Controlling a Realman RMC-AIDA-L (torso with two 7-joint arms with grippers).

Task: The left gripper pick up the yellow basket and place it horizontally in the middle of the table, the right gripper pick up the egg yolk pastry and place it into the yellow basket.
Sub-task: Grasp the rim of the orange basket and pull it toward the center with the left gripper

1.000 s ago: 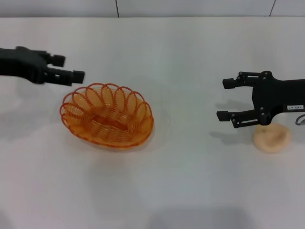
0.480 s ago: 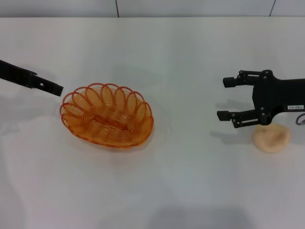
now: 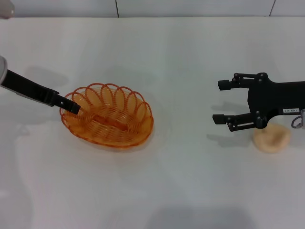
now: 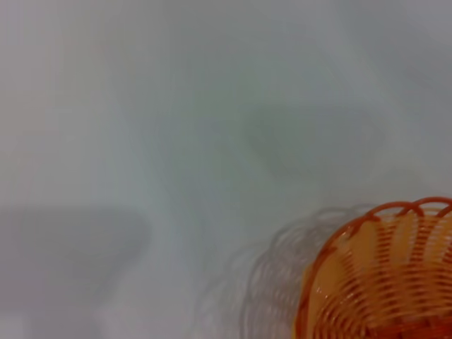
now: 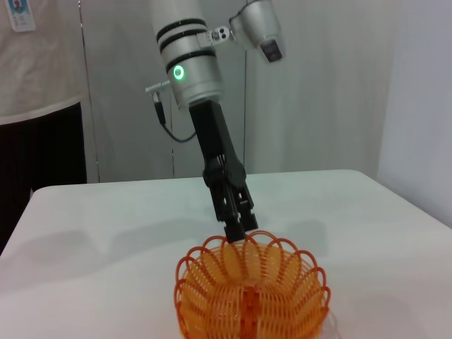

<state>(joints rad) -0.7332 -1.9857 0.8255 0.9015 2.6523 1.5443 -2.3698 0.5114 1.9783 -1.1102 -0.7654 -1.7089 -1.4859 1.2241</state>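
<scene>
One yellow basket (image 3: 107, 117) sits upright on the table (image 3: 181, 181), left of centre, its scalloped loops ringing a translucent orange weave. The left gripper (image 3: 72, 108) reaches in at the rim on the basket's left end, tips right at the loops; in the right wrist view its fingers look pressed close together, nothing pinched. If the tips come down on a loop rather than astride it, I judge the light basket could skid or tip instead of being caught. Well apart, on the right, the egg yolk pastry (image 3: 272, 139) lies pale and domed beside the right gripper (image 3: 222, 101), which hovers spread wide and empty; a clumsy pinch might dent it.
</scene>
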